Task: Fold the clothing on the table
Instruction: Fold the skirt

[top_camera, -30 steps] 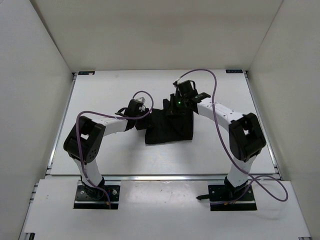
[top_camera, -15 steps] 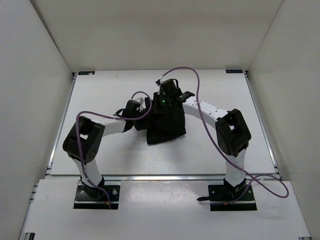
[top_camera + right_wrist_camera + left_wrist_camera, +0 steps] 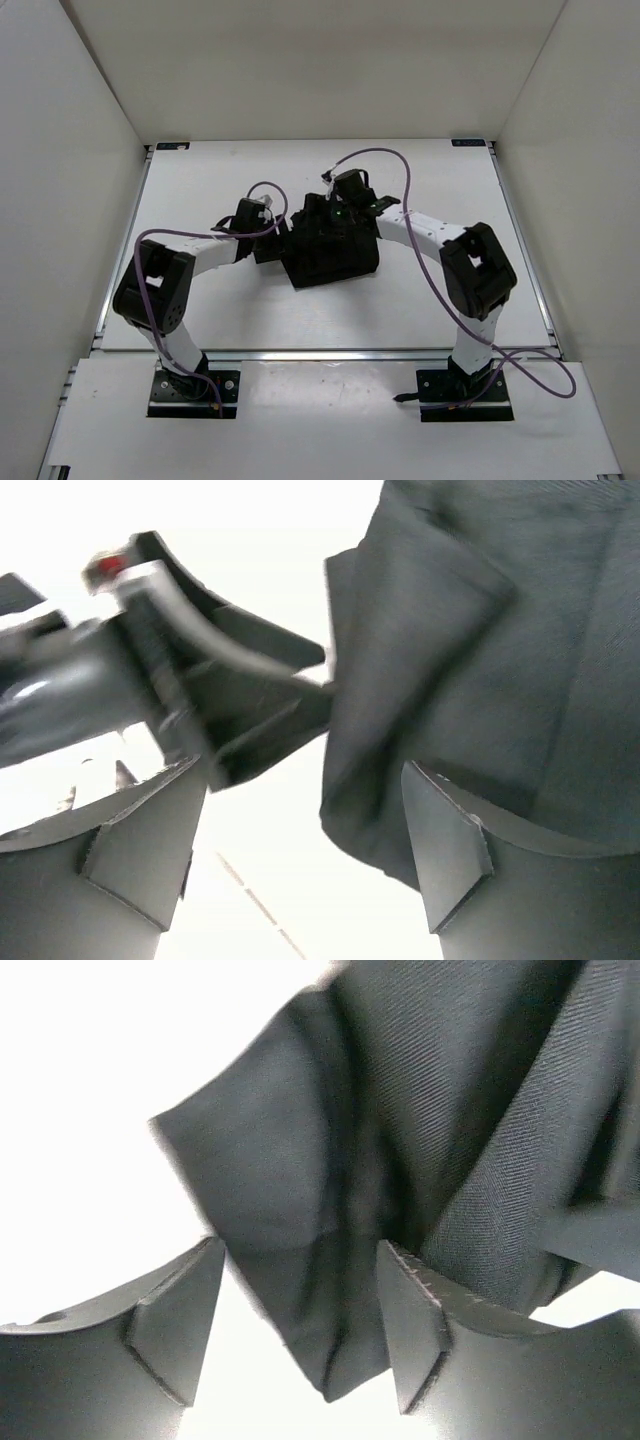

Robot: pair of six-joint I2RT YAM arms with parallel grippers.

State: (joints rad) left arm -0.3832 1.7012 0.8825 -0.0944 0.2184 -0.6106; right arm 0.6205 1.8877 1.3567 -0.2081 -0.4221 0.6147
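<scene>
At table centre | clothing bunched, edges uneven | wide white margin around

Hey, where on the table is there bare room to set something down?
Bare table lies along the far edge behind the clothing, at both far corners, and in the near strip between clothing and front rail. The middle is crowded: left end effector and right end effector meet at the clothing.

The clothing is matt black cloth, finely twilled; the table looks smooth and white, its rail metal.
</scene>
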